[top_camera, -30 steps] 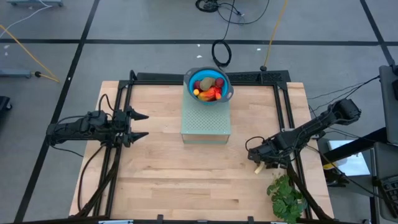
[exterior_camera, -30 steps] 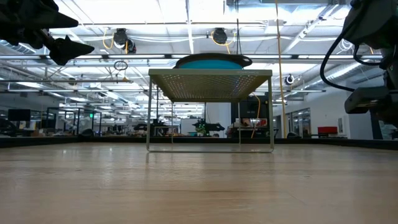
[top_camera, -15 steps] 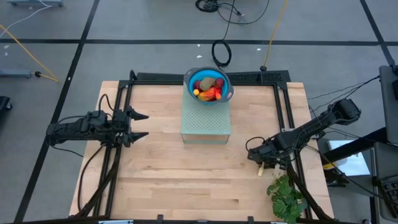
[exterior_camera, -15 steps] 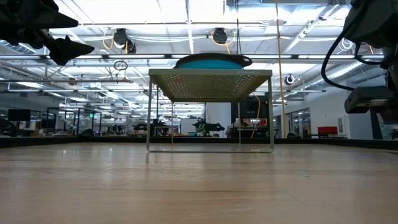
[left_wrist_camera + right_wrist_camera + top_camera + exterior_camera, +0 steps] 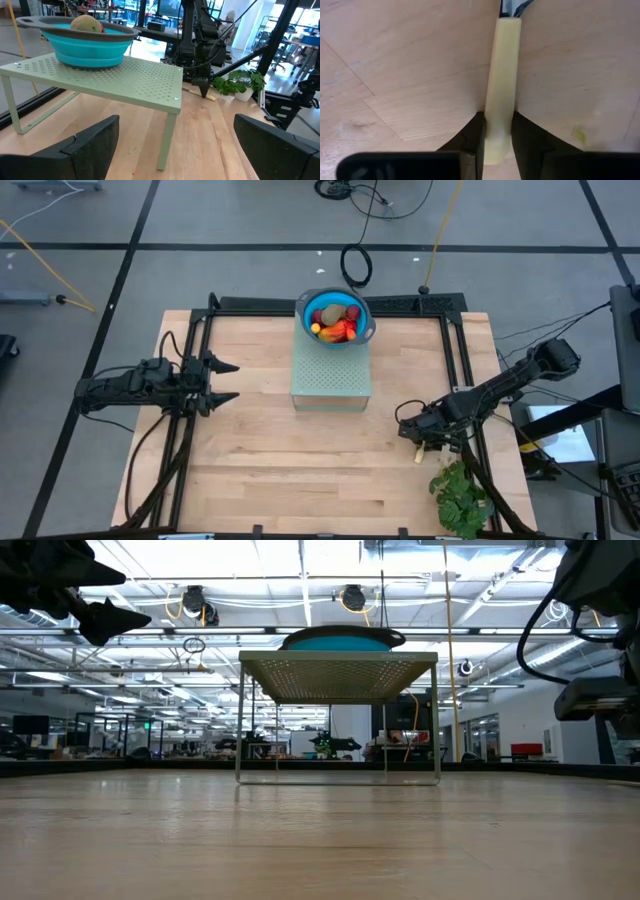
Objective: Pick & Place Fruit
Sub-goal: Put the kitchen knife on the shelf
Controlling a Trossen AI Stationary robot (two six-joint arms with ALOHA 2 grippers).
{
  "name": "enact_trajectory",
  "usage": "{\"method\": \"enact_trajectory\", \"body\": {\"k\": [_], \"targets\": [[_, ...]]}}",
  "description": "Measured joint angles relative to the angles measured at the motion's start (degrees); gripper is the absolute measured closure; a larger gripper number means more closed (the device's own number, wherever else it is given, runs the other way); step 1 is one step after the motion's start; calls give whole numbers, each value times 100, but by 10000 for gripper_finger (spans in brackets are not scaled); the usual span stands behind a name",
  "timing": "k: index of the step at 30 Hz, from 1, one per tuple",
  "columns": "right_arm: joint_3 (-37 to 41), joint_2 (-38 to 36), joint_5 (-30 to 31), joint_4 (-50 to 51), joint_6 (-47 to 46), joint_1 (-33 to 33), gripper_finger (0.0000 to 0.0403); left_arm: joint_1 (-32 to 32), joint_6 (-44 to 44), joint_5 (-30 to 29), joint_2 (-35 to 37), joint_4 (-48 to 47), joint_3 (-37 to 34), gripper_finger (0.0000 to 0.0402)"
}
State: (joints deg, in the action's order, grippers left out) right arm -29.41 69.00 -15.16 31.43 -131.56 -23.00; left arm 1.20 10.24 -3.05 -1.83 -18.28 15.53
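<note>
The toy fruits (image 5: pixel 337 321) lie heaped in a blue bowl (image 5: pixel 306 306) that stands on the far end of a green perforated shelf (image 5: pixel 330 375); a brownish-green one shows above the rim in the left wrist view (image 5: pixel 86 22). My left gripper (image 5: pixel 228 381) hovers open and empty at the table's left, pointing at the shelf. My right gripper (image 5: pixel 412 442) is low at the table's right, shut on a knife's pale yellow handle (image 5: pixel 501 75), far from the fruit. My right gripper pinches the knife's yellow handle near its free end (image 5: pixel 498 131) between its two fingers (image 5: pixel 474 136). The fingers point down from above. The handle lies flat on the wooden table, its blade end (image 5: pixel 512 7) pointing away from the fingers.
A leafy green bunch (image 5: pixel 460 495) lies at the table's near right corner, just beside my right gripper. The shelf stands on thin legs with open room beneath it (image 5: pixel 338 740). Dark rails (image 5: pixel 455 350) run along the table's sides. Bare wood lies between the arms.
</note>
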Motion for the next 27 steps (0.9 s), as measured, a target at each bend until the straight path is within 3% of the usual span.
{"method": "enact_trajectory", "body": {"k": [11, 17, 27], "targets": [[-6, -117, 298, -35, 171, -4, 338, 1, 199, 0, 0, 2, 0, 9], [-195, -119, 1207, -9, 269, 6, 338, 1, 232, -1, 0, 4, 0, 9], [-589, -124, 1883, 418, 434, 2, 338, 1, 546, -9, 0, 13, 0, 9]]}}
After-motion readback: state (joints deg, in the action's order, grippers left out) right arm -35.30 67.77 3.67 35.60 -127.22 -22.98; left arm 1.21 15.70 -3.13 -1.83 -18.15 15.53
